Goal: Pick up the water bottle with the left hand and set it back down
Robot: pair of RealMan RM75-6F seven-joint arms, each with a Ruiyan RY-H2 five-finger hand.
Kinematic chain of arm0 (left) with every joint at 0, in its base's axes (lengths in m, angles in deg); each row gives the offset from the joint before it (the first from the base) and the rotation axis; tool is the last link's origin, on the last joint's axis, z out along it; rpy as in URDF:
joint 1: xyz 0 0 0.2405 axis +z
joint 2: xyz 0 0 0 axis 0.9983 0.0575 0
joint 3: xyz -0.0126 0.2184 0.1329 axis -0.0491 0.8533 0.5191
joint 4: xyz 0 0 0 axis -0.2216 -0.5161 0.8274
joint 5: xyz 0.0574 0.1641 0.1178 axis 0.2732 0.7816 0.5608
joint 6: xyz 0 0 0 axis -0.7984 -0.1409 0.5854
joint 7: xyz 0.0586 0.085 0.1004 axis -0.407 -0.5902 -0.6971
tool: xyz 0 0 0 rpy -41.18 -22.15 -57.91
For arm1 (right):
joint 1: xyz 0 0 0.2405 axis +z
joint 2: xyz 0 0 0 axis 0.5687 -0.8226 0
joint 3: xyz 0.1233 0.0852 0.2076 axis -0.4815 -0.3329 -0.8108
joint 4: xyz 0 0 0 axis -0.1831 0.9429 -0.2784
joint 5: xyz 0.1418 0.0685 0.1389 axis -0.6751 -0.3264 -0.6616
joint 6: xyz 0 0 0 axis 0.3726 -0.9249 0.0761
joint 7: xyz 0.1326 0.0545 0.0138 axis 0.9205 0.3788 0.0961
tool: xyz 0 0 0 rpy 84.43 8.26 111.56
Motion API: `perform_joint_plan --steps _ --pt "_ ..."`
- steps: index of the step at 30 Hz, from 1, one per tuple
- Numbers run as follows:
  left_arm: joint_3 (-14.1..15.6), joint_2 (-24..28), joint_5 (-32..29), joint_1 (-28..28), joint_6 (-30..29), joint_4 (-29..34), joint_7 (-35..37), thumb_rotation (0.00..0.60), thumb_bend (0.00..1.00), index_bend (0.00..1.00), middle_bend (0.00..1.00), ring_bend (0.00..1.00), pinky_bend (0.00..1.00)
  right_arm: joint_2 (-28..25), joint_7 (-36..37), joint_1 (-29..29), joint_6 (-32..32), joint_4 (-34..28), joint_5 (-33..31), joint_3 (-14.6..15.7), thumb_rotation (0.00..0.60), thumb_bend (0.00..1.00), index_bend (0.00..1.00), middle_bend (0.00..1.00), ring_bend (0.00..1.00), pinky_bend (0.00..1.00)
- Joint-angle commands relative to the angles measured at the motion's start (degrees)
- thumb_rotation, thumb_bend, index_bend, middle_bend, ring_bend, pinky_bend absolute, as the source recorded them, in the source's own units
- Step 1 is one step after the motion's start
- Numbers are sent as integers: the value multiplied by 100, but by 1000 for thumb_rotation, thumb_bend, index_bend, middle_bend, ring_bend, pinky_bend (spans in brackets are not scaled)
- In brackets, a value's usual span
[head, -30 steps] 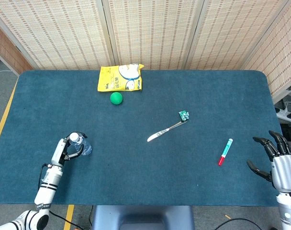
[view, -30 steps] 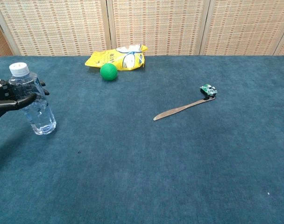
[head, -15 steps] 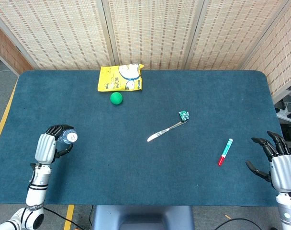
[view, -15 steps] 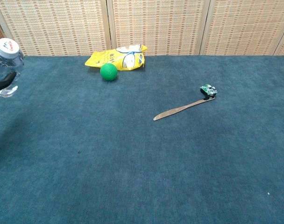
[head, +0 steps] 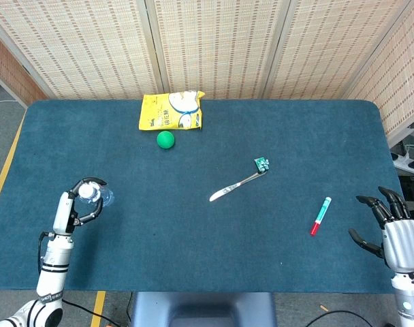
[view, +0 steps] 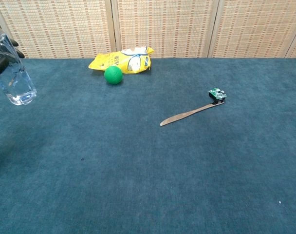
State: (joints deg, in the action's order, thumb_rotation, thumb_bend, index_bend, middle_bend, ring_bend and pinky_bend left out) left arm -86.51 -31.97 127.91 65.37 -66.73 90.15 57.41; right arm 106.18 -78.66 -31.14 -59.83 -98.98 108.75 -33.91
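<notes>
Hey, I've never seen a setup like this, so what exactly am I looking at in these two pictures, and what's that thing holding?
This is a robot with two arms, each ending in a mechanical hand, working at a table covered in dark blue cloth. Both pictures come from the robot's own cameras: the head view looks down from above, and the chest view looks across the table from lower down.

The left hand grips a clear water bottle, which the chest view shows raised off the cloth. The right hand holds nothing, its fingers spread at the table's edge.

On the cloth lie a yellow snack bag, a green ball, a table knife with a small green object at its handle end, and a marker, seen only from the head camera.
</notes>
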Motion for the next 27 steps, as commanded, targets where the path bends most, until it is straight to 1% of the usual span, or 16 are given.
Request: perform_joint_plan --steps 1,3,4,5,6,7,10,11,13,16,18,21,24,25,27 --pt "-53 498 -559 68 756 933 1289 600 652 577 645 510 596 -8 -23 -2 19 -7 -8 9 600 97 254 306 87 132" --pt "-48 488 -595 69 798 962 1116 600 652 578 645 510 597 -22 -14 2 32 -20 0 17 600 97 254 306 87 132" --pt "-36 469 -590 63 793 907 936 600 652 578 646 510 597 -25 -3 4 33 -23 -1 15 600 97 254 306 87 132" --pt "-26 416 -601 55 762 790 597 600 651 578 645 510 597 -25 2 4 35 -25 -8 12 600 97 254 306 87 132" --pt "-27 318 -639 47 690 612 71 600 652 578 645 510 596 -26 -6 2 39 -30 -16 11 600 97 254 306 87 132" --pt "-44 124 -711 31 531 296 -860 600 652 578 644 510 596 -31 -23 -1 49 -36 -22 17 600 97 254 306 87 132" --pt "-43 -391 -718 -26 81 -528 -2844 600 654 588 634 510 595 -52 -7 1 59 -55 -5 30 600 97 254 306 87 132" --pt "-19 -485 -663 -44 -4 -717 -3149 600 654 590 632 509 595 -50 -1 3 58 -53 -8 26 600 97 254 306 87 132" --pt "80 -618 -434 -94 -160 -1119 -3457 600 653 590 633 509 595 -48 -26 2 69 -50 -25 24 600 97 254 306 87 132" --pt "161 -785 -171 -132 -400 -1582 -3571 600 653 596 636 509 595 -64 -24 9 101 -72 -38 28 600 96 254 306 87 132" --pt "170 -865 -104 -140 -481 -1693 -3510 600 653 602 637 509 596 -66 -30 11 116 -83 -58 22 600 97 254 306 87 132" --pt "198 -784 -103 -118 -349 -1379 -2827 600 654 603 637 509 597 -78 -75 10 144 -101 -67 34 600 97 254 306 87 132" --pt "241 -488 -113 -89 -86 -760 -1792 600 655 603 638 509 596 -93 -43 14 153 -114 -67 35 600 97 254 306 87 132" --pt "263 -369 -71 -81 -33 -558 -1343 600 655 603 637 509 596 -94 -54 13 159 -113 -76 33 600 97 254 306 87 132" --pt "291 -216 -8 -72 36 -296 -635 600 655 603 637 509 595 -99 -64 14 168 -120 -81 34 600 97 255 306 87 132"
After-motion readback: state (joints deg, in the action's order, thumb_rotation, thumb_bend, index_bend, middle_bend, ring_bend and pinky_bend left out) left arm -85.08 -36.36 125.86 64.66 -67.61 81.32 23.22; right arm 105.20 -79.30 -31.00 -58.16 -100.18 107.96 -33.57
